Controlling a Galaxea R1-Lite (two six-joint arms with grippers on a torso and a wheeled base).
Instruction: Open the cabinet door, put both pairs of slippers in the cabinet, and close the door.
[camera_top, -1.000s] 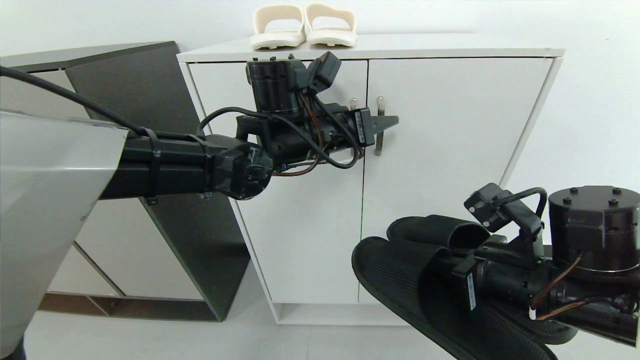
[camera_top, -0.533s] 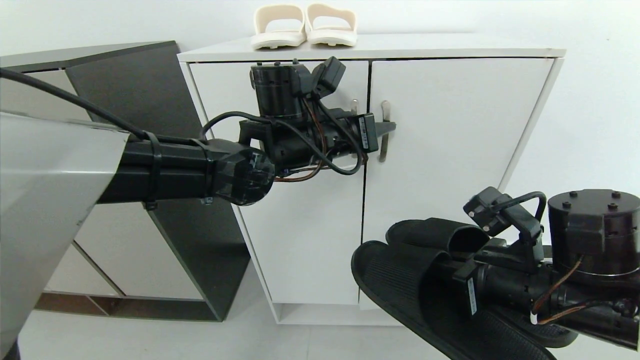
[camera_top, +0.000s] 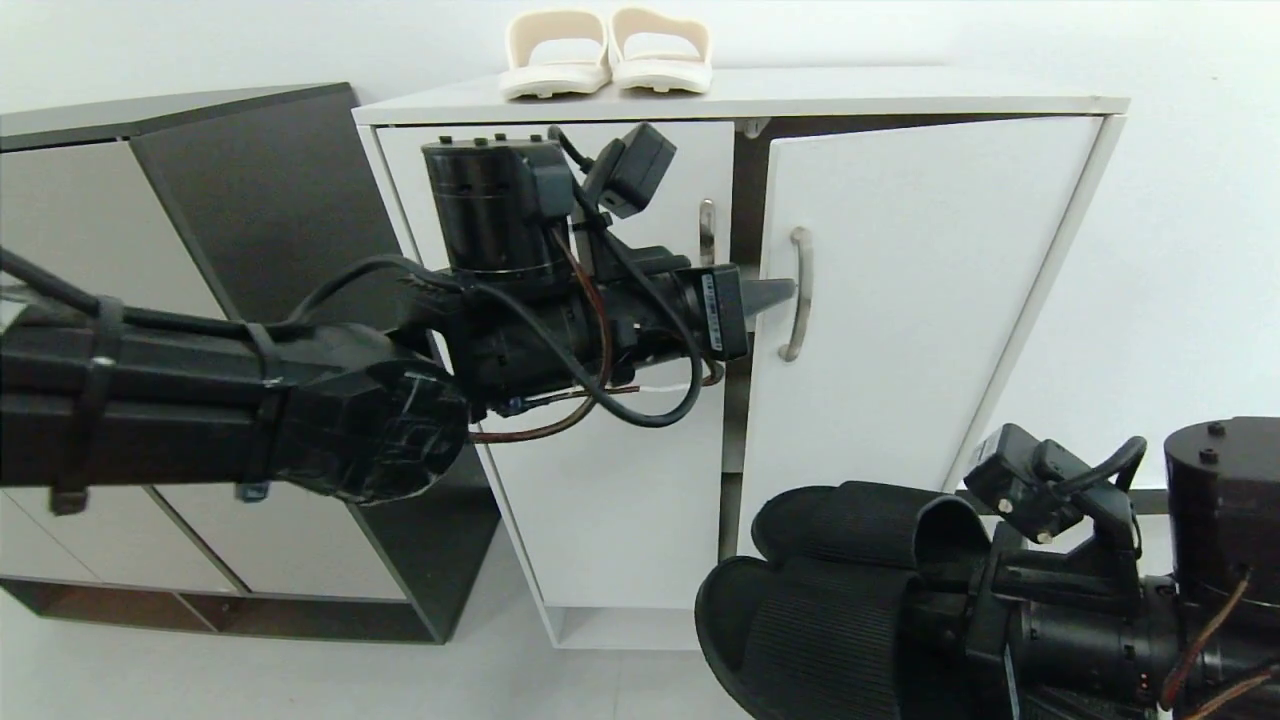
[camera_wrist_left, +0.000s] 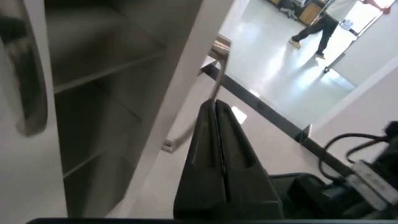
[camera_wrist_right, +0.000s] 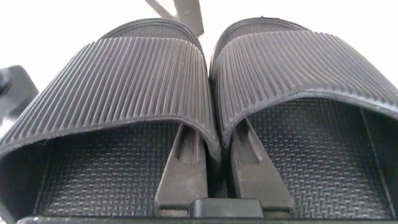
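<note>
A white two-door cabinet (camera_top: 900, 100) faces me, with a cream pair of slippers (camera_top: 608, 50) on its top. Its right door (camera_top: 900, 300) stands ajar, leaving a dark gap beside the left door. My left gripper (camera_top: 780, 292) is shut, its tip just short of that door's metal handle (camera_top: 797, 295). In the left wrist view the closed fingers (camera_wrist_left: 211, 143) point at the handle (camera_wrist_left: 219, 59), with inner shelves (camera_wrist_left: 93, 62) beyond. Low on the right, my right gripper (camera_wrist_right: 214, 149) is shut on the black pair of slippers (camera_top: 830, 600), pinching their adjoining sides, one finger inside each.
A dark grey shelf unit (camera_top: 270, 180) stands against the cabinet's left side. The closed left door carries its own handle (camera_top: 707, 232). Pale floor (camera_top: 300, 680) lies in front of the cabinet and a white wall (camera_top: 1200, 250) rises to the right.
The right door has swung from closed to ajar as my left gripper drew back with the handle. My right arm has shifted and turned, so the black slippers now show their straps.
</note>
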